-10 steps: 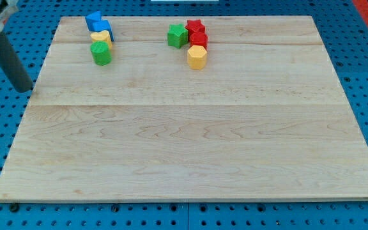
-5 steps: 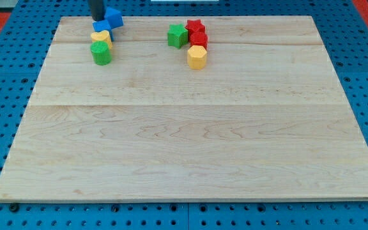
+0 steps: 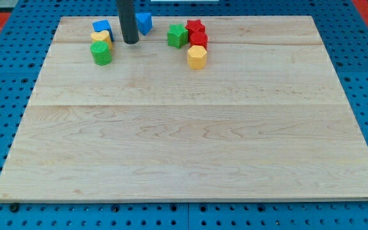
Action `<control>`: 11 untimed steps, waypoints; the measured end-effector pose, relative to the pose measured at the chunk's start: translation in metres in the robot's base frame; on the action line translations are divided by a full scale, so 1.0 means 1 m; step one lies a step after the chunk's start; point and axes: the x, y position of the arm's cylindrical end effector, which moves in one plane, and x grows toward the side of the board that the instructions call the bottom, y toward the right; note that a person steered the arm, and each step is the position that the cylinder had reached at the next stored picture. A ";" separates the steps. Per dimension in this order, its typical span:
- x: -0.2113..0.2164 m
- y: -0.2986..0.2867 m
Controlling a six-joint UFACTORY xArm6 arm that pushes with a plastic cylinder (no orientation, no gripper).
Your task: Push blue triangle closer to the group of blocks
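Observation:
The blue triangle [image 3: 144,23] lies near the view's top edge of the wooden board [image 3: 190,140], just left of a cluster made of a green block [image 3: 177,35], a red star [image 3: 195,27], a red block [image 3: 199,39] and a yellow hexagon [image 3: 197,57]. My rod comes down from the view's top, and my tip [image 3: 130,41] rests on the board just left of and slightly below the blue triangle. Whether it touches the triangle I cannot tell.
At the view's top left stand another blue block [image 3: 101,27], a yellow block [image 3: 100,38] and a green cylinder [image 3: 101,53], close to the left of my tip. A blue pegboard [image 3: 5,115] surrounds the board.
My rod swung from the board's left edge to the top, then moved right. The blue triangle slid right, away from the left blocks and toward the red, green and yellow cluster.

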 end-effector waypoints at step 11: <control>-0.047 0.038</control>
